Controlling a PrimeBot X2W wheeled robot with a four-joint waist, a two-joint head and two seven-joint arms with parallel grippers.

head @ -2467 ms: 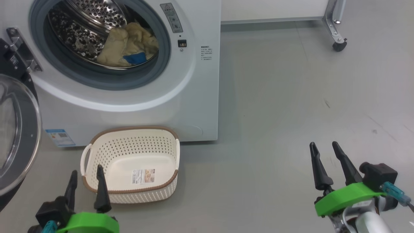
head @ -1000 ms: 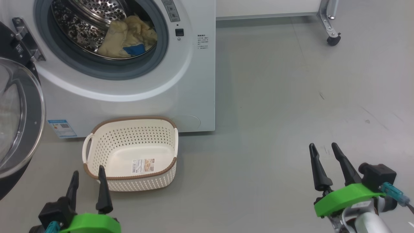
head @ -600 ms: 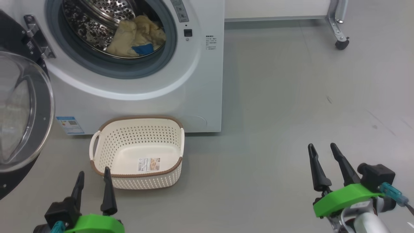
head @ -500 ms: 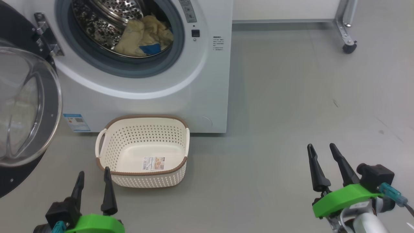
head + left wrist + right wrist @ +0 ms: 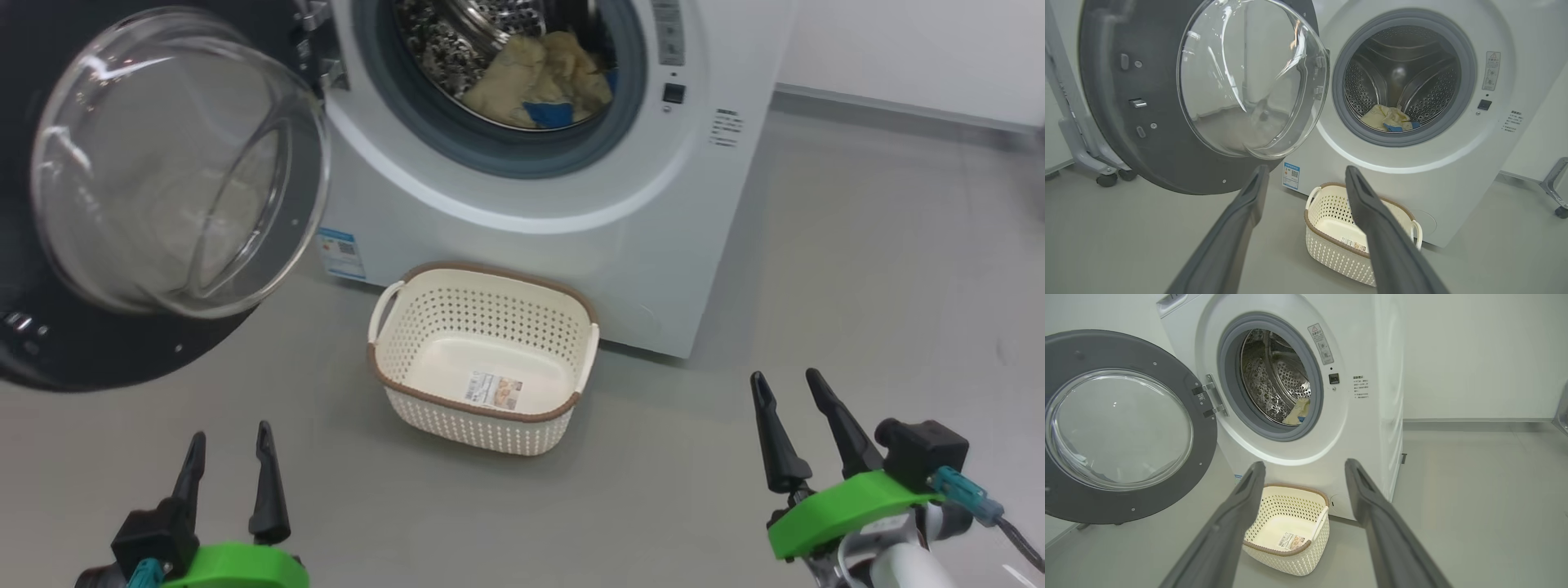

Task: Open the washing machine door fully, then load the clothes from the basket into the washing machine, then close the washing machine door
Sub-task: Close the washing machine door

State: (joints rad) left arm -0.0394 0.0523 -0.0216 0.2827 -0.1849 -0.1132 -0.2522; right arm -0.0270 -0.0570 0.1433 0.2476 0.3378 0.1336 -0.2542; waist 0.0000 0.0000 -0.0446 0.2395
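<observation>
Grey floor [image 5: 735, 286], washing machine [image 5: 571, 212] ahead, with the clothes [image 5: 531, 82] in its drum [image 5: 445, 37] and the basket [image 5: 473, 425] bare. Its door [image 5: 180, 163] hangs wide open, up-left of the left pincer [image 5: 229, 433], which is nearer than the right pincer [image 5: 785, 376]. Both pincers are apart and hold nothing. Closing looks next.

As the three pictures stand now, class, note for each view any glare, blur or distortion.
Head view: bright glints on the round black-rimmed door's clear glass bowl; right edge smeared. Left wrist view: reflections streak that bowl; the left claw's dark fingers look soft. Right wrist view: the right claw's dark fingers loom large, soft-edged.
</observation>
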